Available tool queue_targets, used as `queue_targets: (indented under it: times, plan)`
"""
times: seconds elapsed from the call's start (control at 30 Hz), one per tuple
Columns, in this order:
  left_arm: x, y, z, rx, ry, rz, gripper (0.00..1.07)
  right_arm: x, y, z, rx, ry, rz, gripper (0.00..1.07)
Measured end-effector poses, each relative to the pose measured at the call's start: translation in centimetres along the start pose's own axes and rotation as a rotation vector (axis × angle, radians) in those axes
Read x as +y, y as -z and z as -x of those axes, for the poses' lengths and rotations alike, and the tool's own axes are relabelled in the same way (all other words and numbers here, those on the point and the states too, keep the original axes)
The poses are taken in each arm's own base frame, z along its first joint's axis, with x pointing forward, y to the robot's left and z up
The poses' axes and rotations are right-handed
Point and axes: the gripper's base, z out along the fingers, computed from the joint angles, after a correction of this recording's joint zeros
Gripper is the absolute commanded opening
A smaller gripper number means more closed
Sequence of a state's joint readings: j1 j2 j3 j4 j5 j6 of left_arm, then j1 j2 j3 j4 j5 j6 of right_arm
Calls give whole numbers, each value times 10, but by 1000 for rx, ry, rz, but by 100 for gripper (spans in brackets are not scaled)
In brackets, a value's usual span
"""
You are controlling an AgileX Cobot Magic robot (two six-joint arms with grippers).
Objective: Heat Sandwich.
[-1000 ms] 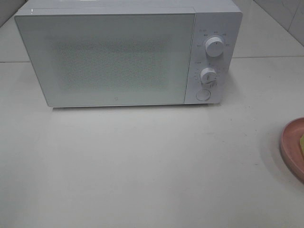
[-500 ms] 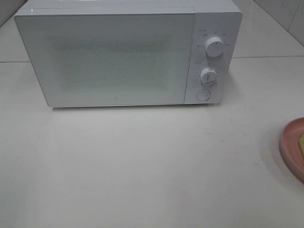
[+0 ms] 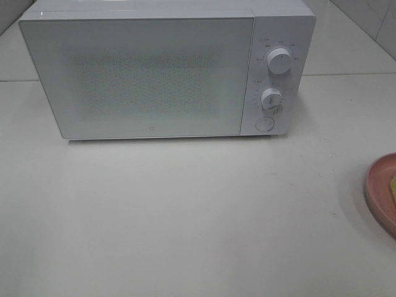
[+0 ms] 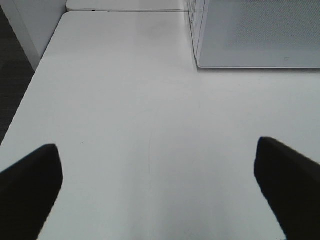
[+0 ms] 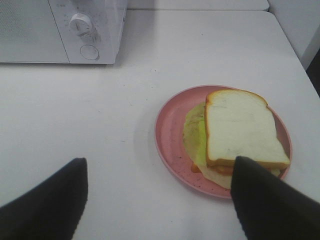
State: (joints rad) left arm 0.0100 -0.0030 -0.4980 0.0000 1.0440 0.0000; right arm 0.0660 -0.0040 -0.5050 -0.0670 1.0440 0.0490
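The sandwich (image 5: 240, 130), white bread with a tan crust and green filling, lies on a round pink plate (image 5: 167, 132) on the white table. My right gripper (image 5: 160, 200) hangs open above the table just short of the plate, nothing between its fingers. In the exterior high view only the plate's edge (image 3: 378, 185) and a sliver of the sandwich (image 3: 393, 185) show at the right border. The white microwave (image 3: 167, 68) stands at the back with its door shut. My left gripper (image 4: 157, 187) is open over bare table, with the microwave's corner (image 4: 255, 35) ahead of it.
The microwave's two knobs (image 3: 279, 60) and round button (image 3: 264, 124) sit on its right panel. The table edge (image 4: 30, 85) runs along the left gripper's side, with dark floor beyond. A tiled wall (image 3: 371, 18) rises at the back right.
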Motion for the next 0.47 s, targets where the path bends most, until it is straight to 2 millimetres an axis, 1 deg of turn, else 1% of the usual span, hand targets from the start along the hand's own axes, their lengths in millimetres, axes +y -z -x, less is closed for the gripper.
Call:
queue_targets:
  times: [0.47]
  plan:
    - [0,0,0,0,0,0,106,0,0,0,0,0,0,76]
